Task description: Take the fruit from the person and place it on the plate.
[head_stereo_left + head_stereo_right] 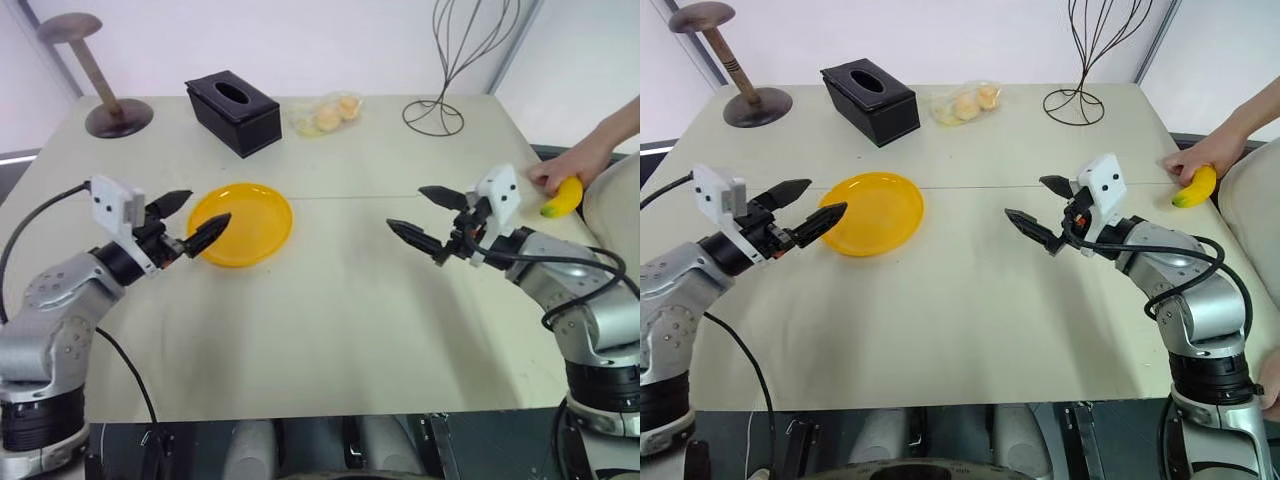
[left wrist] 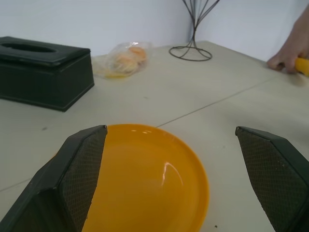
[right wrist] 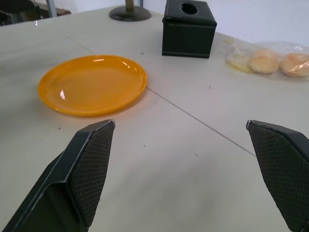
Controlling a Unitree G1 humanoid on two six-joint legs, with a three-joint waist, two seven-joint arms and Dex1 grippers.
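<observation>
Both arms level, angled inward, left gripper [image 1: 190, 220] and right gripper [image 1: 425, 215] spread wide, empty. Banana [image 1: 563, 197] in person's hand [image 1: 560, 170] at table edge, well right of right gripper; plate [image 1: 255, 230] just beside left.

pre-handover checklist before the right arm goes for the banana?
1. Right tool open, holding nothing: ok.
2. Left tool open, holding nothing: ok.
3. Banana within reach: not ok, at the table's right edge, beyond the right tool.
4. Banana presented: not ok, person's hand rests on it on the table.
5. Plate bare: ok.
6. Path from banana to plate unobstructed: ok.
</observation>
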